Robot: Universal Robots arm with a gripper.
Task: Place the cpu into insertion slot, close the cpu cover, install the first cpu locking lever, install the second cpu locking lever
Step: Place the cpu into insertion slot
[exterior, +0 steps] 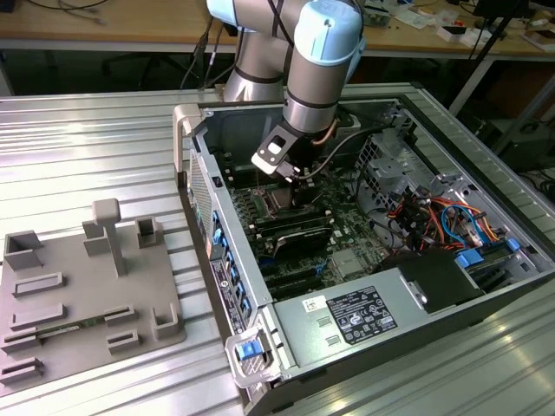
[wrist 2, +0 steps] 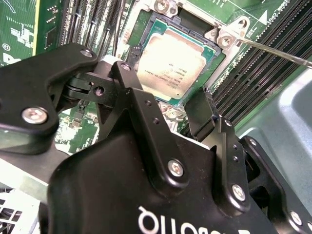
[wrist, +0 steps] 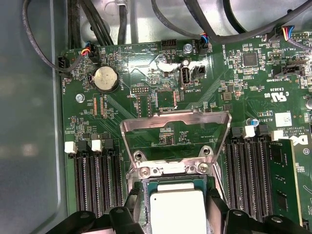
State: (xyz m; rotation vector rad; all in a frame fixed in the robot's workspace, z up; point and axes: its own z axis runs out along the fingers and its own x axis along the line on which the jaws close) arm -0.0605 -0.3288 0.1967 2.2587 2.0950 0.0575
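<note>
Cpu (wrist 2: 171, 66), flat silvery square, lies in insertion slot (wrist 2: 187, 18).

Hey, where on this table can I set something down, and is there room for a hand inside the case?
Bare ribbed table lies between the grey fixture and the far edge, at the exterior view's left of the case. Inside is crowded: the end effector hangs over the cpu, cables beside it.

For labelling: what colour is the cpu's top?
The cpu: silvery grey, best in the second wrist view.
</note>
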